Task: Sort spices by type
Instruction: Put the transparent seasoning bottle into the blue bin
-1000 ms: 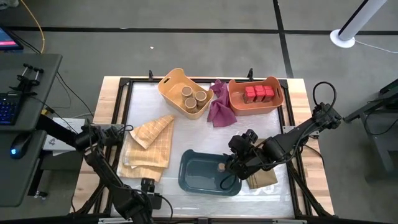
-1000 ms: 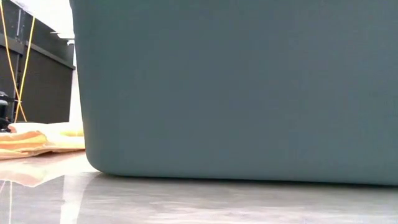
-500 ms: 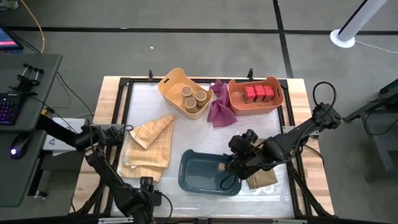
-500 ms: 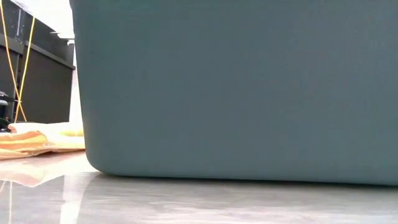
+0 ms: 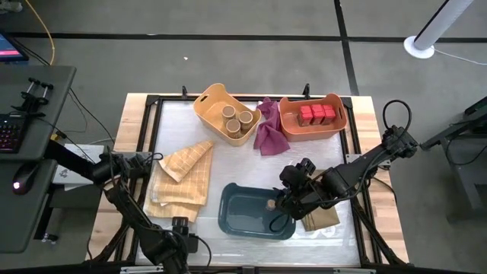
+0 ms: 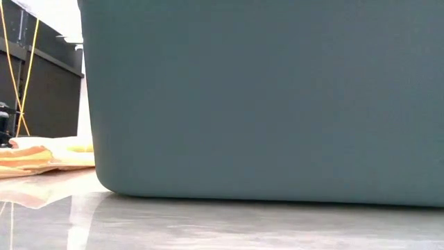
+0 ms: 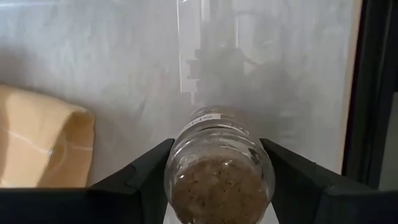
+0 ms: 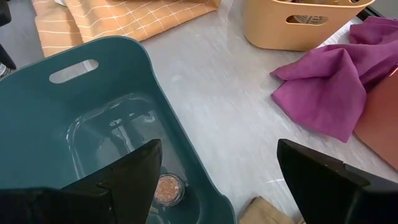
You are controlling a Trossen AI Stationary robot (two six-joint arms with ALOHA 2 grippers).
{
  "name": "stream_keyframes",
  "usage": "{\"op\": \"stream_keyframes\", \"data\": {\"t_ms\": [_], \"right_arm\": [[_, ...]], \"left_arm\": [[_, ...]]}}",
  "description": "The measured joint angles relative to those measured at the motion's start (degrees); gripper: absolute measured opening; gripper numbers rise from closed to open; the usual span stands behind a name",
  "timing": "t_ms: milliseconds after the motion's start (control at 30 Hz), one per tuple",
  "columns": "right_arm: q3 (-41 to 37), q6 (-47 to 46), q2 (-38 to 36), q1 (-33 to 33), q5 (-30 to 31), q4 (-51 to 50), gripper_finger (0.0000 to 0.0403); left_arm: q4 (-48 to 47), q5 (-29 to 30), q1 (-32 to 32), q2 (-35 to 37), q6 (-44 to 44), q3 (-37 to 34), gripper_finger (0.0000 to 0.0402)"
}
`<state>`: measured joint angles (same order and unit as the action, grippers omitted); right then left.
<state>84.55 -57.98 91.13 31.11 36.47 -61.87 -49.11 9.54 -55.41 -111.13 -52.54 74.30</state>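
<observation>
A small clear jar (image 7: 217, 171) with brown spice inside sits between the fingers of my left gripper (image 5: 180, 226) at the table's near left edge. In the high view the gripper hides the jar. My right gripper (image 5: 278, 205) hangs open over the right end of the teal bin (image 5: 247, 211), touching nothing. Another small jar (image 8: 166, 188) rests on that bin's floor. Three tan cylinders (image 5: 237, 118) stand in the yellow bin (image 5: 207, 103). Three red tins (image 5: 316, 114) lie in the orange bin (image 5: 335, 128). My left gripper pinches the jar's clear side wall (image 7: 177, 163) between its two fingers, one on each side. The fingers point down from above. The jar's labelled end (image 7: 208, 117) is toward the table; whether the jar stands on the table, I cannot tell.
Folded tan cloths (image 5: 183, 181) lie left of the teal bin, close to my left gripper. A magenta cloth (image 5: 268, 133) lies between the two far bins. Another tan piece (image 5: 319, 219) lies under my right arm. The low view is filled by the teal bin's wall (image 6: 263, 104).
</observation>
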Motion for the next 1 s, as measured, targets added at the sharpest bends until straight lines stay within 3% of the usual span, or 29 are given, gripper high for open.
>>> {"op": "stream_keyframes", "data": {"t_ms": [367,633,800,1000], "right_arm": [[0.0,0.5,0.0,0.0,0.0,0.0,0.0314],[0.0,0.6,0.0,0.0,0.0,-0.9,0.0314],[0.0,0.6,0.0,0.0,0.0,-1.1,0.0314],[0.0,0.6,0.0,0.0,0.0,-1.3,0.0314]], "left_arm": [[2.5,0.0,0.6,0.0,1.2,0.0,0.025],[2.5,0.1,0.7,0.0,1.2,0.0,0.0252],[2.6,1.1,0.7,0.0,1.3,0.0,0.0229],[2.4,1.2,0.7,0.1,1.2,0.0,0.0156]]}}
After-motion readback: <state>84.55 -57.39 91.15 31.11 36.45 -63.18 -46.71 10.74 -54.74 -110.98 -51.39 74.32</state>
